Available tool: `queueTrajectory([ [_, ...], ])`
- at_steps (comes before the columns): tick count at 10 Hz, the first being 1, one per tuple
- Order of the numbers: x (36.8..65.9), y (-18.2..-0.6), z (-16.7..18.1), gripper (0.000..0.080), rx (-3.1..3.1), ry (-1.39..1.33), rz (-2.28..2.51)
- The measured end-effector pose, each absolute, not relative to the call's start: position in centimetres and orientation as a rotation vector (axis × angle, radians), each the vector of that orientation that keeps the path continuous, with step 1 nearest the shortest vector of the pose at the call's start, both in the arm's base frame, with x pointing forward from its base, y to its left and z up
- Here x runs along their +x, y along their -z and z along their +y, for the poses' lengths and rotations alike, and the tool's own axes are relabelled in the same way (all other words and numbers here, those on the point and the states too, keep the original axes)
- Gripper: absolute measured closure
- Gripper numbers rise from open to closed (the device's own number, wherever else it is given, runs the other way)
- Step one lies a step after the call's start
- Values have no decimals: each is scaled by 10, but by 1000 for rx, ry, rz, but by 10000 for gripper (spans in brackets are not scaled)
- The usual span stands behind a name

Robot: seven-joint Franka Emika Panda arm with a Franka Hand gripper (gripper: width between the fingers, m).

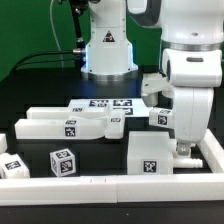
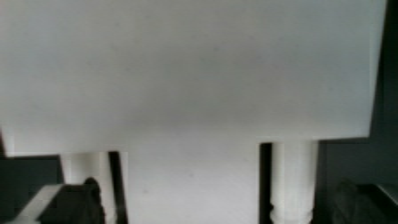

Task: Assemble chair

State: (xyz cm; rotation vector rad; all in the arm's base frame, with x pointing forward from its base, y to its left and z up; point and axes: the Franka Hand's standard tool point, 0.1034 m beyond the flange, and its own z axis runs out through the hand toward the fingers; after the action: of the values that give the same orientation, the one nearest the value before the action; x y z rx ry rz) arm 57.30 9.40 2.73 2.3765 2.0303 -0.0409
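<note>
The chair lies in loose matte white parts. A white slab (image 1: 150, 156) with a marker tag sits near the front right of the table. My gripper (image 1: 183, 150) is lowered at its right edge in the exterior view. In the wrist view the slab (image 2: 187, 80) fills almost the whole picture. Two narrow white posts (image 2: 294, 180) run beside its narrower lower part, with thin dark gaps between. My gripper (image 2: 214, 205) is open, its dark fingers (image 2: 71, 202) spread outside the posts. Whether they touch the part is unclear.
Long white chair parts (image 1: 65, 125) lie left of centre, with a small tagged cube (image 1: 62, 160) and another piece (image 1: 10, 165) at the front left. The marker board (image 1: 98, 104) lies behind them. A white rim (image 1: 100, 186) borders the front and right. The arm's base (image 1: 108, 50) stands behind.
</note>
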Motion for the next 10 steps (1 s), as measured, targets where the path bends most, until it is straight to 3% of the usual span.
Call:
queueTrajectory([
  [5, 574, -22, 92, 177, 2381, 27, 2026],
  [6, 574, -21, 92, 351, 2381, 28, 2026],
  [7, 574, -22, 92, 433, 2381, 28, 2026],
  [10, 574, -22, 92, 433, 2381, 28, 2026],
])
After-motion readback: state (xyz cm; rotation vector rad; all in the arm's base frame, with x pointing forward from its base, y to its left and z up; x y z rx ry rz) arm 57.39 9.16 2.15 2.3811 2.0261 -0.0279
